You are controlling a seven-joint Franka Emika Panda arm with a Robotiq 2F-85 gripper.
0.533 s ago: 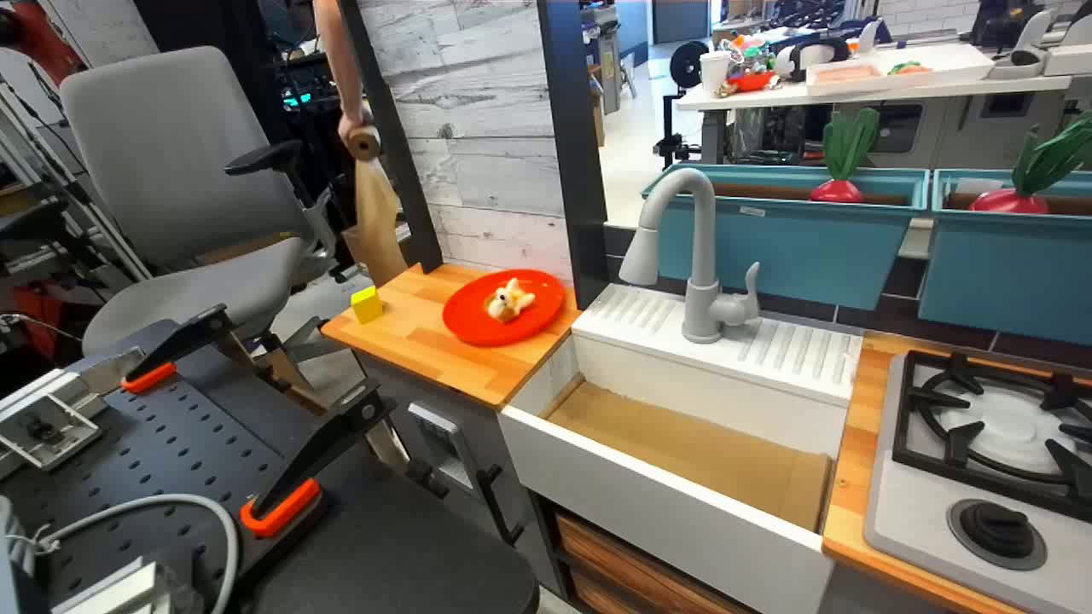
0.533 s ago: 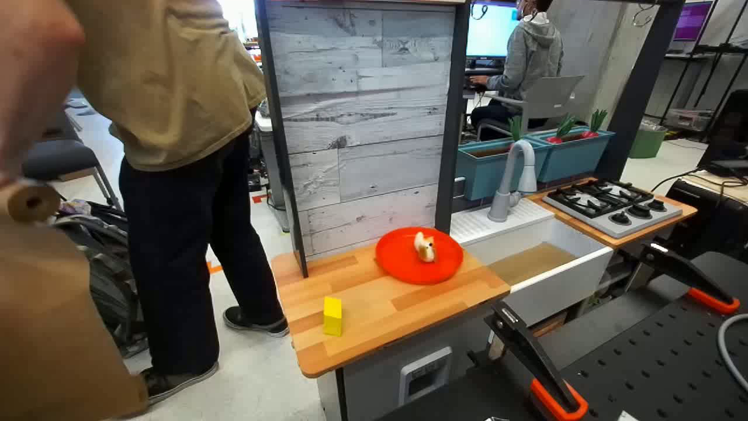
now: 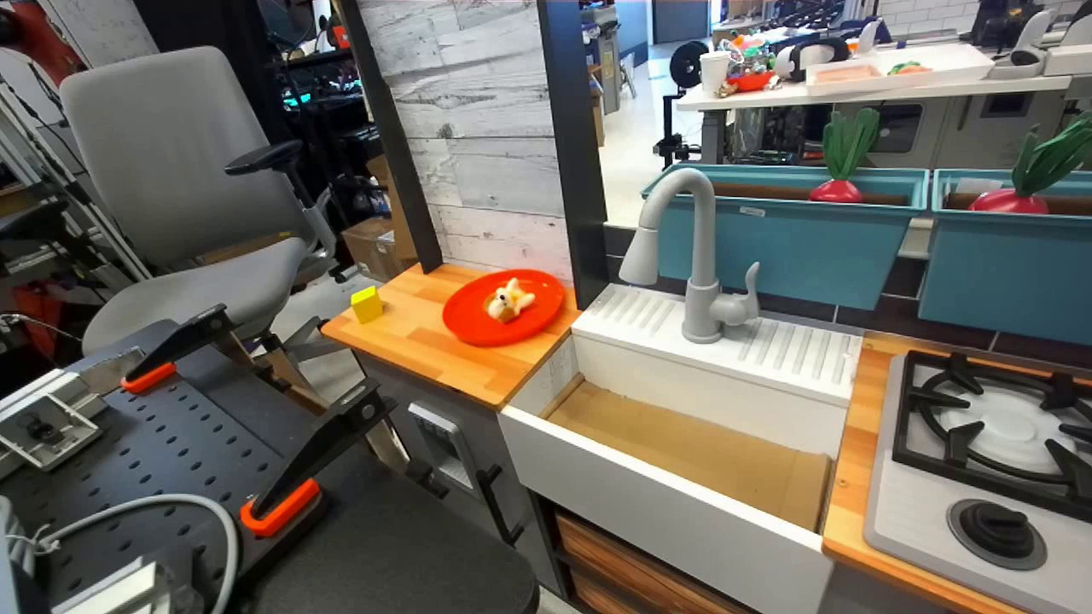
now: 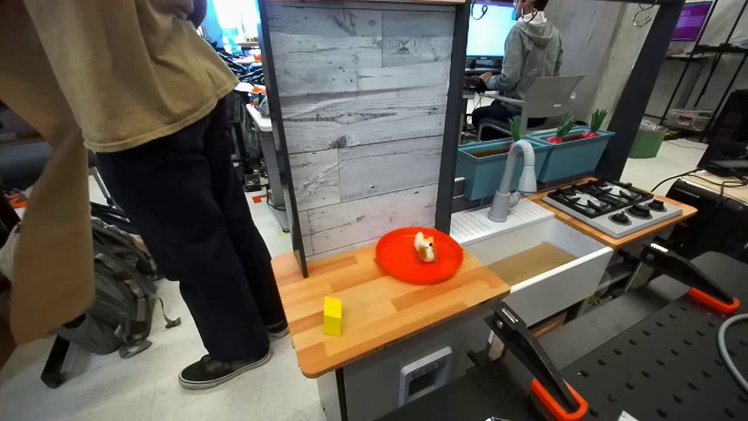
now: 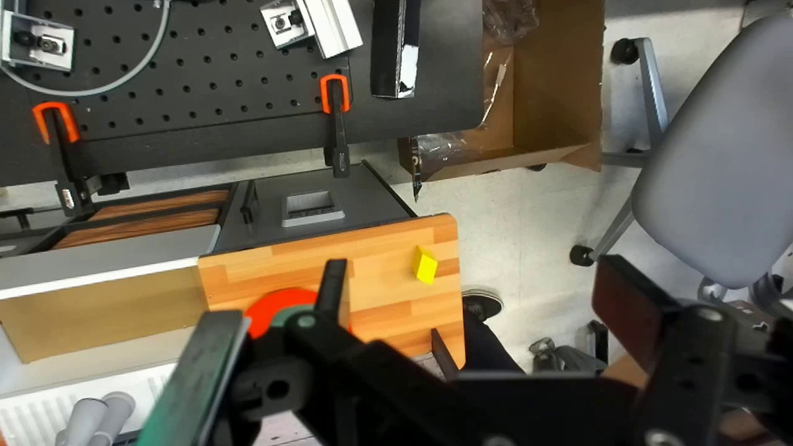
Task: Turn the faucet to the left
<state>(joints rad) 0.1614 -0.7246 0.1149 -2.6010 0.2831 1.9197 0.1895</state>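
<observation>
Has the end effector (image 5: 474, 298) spread wide, the faucet (image 3: 704, 243) upright on the sink's (image 3: 665, 505) far side and a brown sheet (image 3: 682, 448) inside the sink. At left, a toy (image 3: 508, 302) on a red plate (image 3: 473, 322).

Plate (image 4: 400, 264) and block (image 4: 332, 316) on countertop (image 4: 374, 313)

No wording can be read; a pale label (image 3: 752, 211) (too small to be deciphered) is borne by a teal planter (image 3: 810, 251).
</observation>
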